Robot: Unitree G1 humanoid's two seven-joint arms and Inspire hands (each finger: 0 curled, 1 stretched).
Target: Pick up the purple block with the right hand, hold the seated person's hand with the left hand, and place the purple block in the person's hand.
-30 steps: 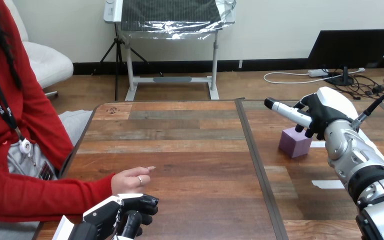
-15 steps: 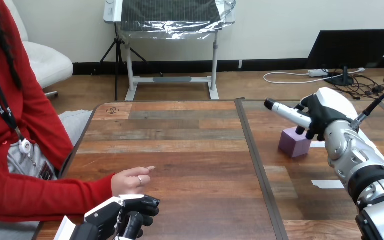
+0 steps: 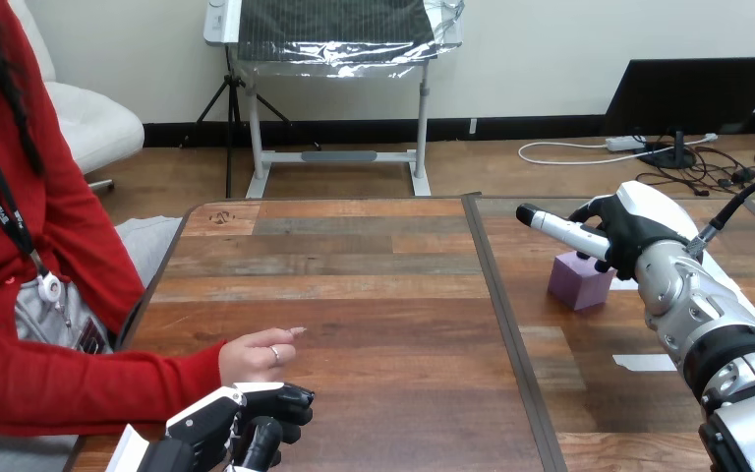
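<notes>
At 2 o'clock on the desk (image 3: 354, 285), purple block (image 3: 577, 281) under loosely spread right hand (image 3: 633, 232), contact unclear. At 7 o'clock, left hand (image 3: 228, 427) curled on nothing, just 6 o'clock of the person's hand (image 3: 252, 357).

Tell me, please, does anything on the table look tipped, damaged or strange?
Nothing stands out. The purple block sits flat on the table, partly behind the right hand. The person's hand rests on the table just beside the left hand.
</notes>
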